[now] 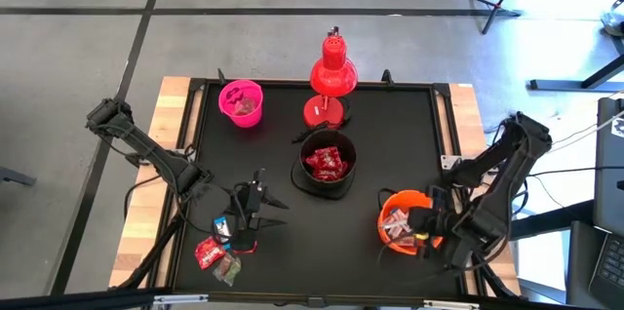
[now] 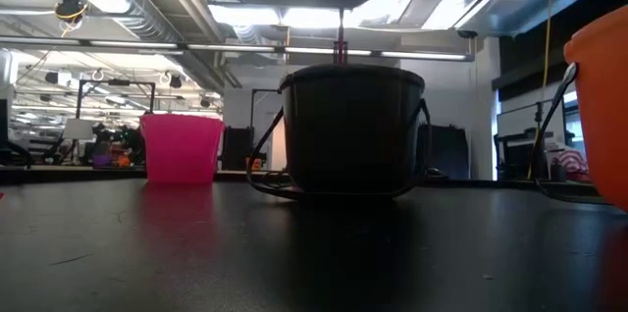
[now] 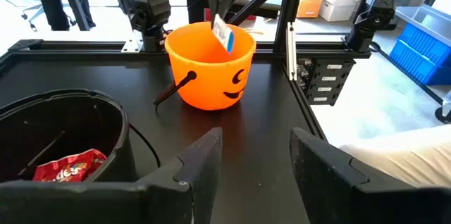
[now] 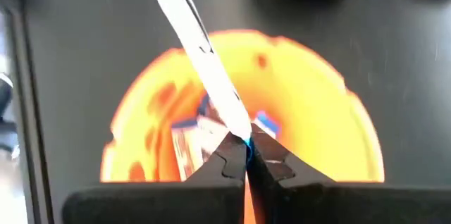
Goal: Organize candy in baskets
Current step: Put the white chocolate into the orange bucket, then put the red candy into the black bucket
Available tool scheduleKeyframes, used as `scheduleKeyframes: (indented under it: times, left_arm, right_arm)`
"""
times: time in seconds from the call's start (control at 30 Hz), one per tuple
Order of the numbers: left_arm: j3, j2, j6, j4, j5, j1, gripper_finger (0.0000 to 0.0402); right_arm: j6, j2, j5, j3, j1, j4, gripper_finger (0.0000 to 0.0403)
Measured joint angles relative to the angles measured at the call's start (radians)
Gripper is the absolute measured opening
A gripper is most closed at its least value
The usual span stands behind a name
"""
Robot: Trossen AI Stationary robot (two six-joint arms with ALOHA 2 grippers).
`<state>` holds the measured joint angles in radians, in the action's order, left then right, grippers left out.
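Note:
My right gripper (image 4: pixel 246 152) hangs over the orange basket (image 1: pixel 403 222), shut on a white-and-blue candy (image 4: pixel 201 69). That basket holds more white-and-blue candy (image 4: pixel 189 143). The black basket (image 1: pixel 327 162) at mid-table holds red candy (image 1: pixel 327 164). The pink basket (image 1: pixel 241 102) stands at the far left. Loose candy, red (image 1: pixel 209 251), grey-green (image 1: pixel 230 269) and blue (image 1: pixel 221 224), lies on the mat at the near left. My left gripper (image 3: pixel 254 171) hovers open beside this candy, with nothing between its fingers. My right gripper pinches one end of the candy's wrapper (image 4: pixel 238 131) between its two fingertips. The fingers come from above, slanting down. The flat candy (image 3: pixel 223 34) hangs below them at the orange basket's mouth, clear of the sweets inside.
A red desk lamp (image 1: pixel 331 68) stands on its round base (image 1: pixel 324 112) at the far edge, just behind the black basket. The black mat (image 1: pixel 390 144) has a raised frame around it. Bare mat lies between the baskets and along the near edge.

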<state>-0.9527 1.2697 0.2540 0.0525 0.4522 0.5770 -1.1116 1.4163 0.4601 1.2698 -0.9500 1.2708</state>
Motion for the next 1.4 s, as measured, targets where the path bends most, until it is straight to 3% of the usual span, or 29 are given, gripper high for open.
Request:
scheduleKeyframes:
  times: [0.23,0.63,0.8,1.03,1.23,1.4]
  left_arm:
    - [0.000,0.000,-0.002,0.000,0.000,0.000,0.0158]
    - [-0.003,-0.001,-0.003,0.004,-0.009,0.000,0.0158]
    - [-0.158,-0.030,0.021,0.202,-0.038,-0.003,0.0158]
    - [-0.354,0.026,0.269,0.689,-0.017,0.003,0.0158]
    - [-0.319,0.128,0.472,0.898,-0.240,0.045,0.0158]
    - [-0.307,0.226,0.531,0.922,-0.290,0.102,0.0158]
  right_arm:
    - [-0.095,0.001,-0.108,-0.063,-0.005,0.027,0.0022]
    - [-0.116,-0.002,-0.102,-0.052,0.005,0.059,0.0176]
    - [-0.097,-0.002,-0.058,0.016,0.040,0.009,0.0194]
    - [0.211,0.000,0.103,0.073,0.092,-0.319,0.0186]
    - [0.524,0.030,0.152,0.073,0.107,-0.628,0.0184]
    - [0.634,0.076,0.240,0.073,0.107,-0.790,0.0184]
